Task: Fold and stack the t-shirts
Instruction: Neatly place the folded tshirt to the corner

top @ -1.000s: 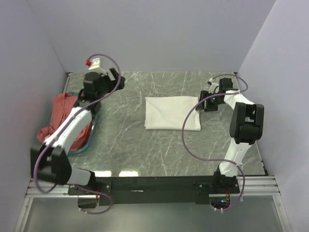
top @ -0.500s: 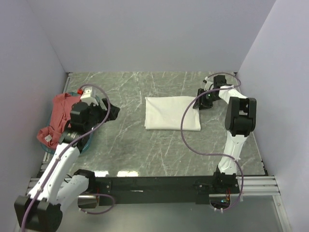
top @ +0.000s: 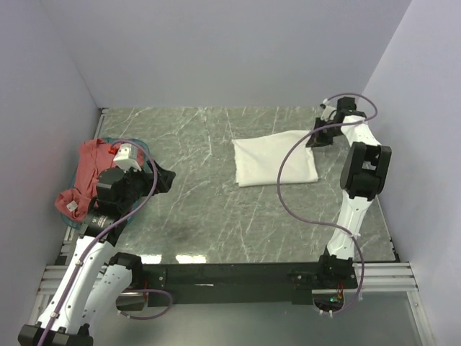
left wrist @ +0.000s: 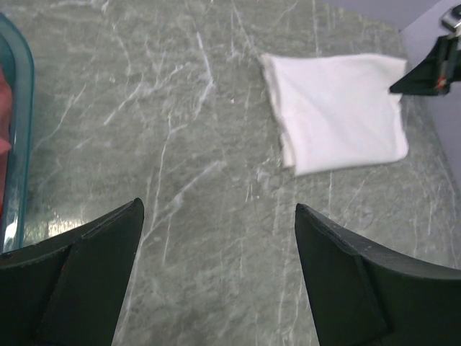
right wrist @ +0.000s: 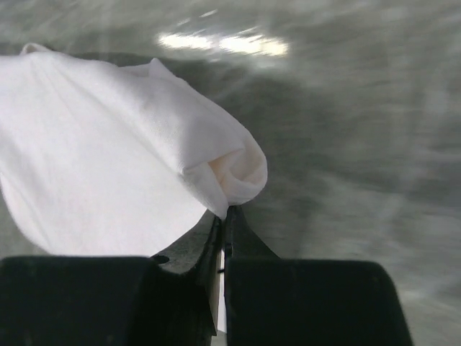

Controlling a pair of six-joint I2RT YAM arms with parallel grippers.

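Note:
The white t-shirt (top: pixel 275 159) lies folded on the table at the back right, also seen in the left wrist view (left wrist: pixel 338 121) and close up in the right wrist view (right wrist: pixel 108 158). My right gripper (top: pixel 318 137) is shut on its far right corner, the cloth bunched at the fingertips (right wrist: pixel 225 213). A salmon-red t-shirt (top: pixel 88 173) with a white tag sits crumpled in the basket at the left. My left gripper (top: pixel 164 178) hovers beside the basket, jaws wide open over bare table (left wrist: pixel 216 216), nothing between them.
A teal plastic basket (top: pixel 133 209) stands at the left edge, its rim visible (left wrist: pixel 21 130) beside my left fingers. The grey marble table (top: pixel 209 209) is walled on three sides. Purple cables loop along both arms.
My right gripper closed on the white t-shirt's corner and dragged it right and toward the back. The left arm drew back from the far left to beside the basket, still open.

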